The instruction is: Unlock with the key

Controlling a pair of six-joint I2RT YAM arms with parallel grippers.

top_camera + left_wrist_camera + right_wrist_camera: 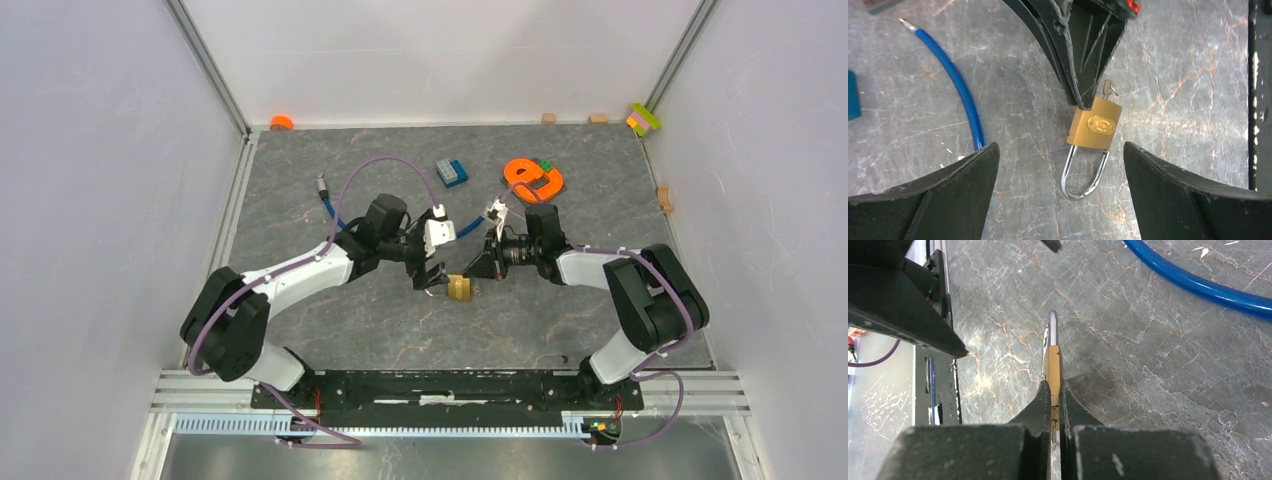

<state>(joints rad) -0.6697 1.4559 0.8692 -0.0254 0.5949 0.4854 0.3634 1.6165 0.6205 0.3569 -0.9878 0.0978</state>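
Observation:
A brass padlock (459, 289) is held above the grey stone-patterned table, its silver shackle (1083, 175) pointing toward my left gripper. Both shackle legs meet the padlock (1095, 123) body. The key (1108, 90) sticks out of the body's far end. My right gripper (476, 268) is shut on the padlock (1051, 365) body, which I see edge-on from the right wrist. The right gripper (1053, 388) holds the padlock body between its pads. My left gripper (1060, 147) stands wide open, a finger to each side of the shackle, touching nothing.
A blue cable (335, 208) curves across the table behind the arms; the blue cable (955, 80) passes well behind the padlock. A blue block (451, 172) and an orange ring-shaped piece (533, 178) lie further back. Small blocks line the back wall.

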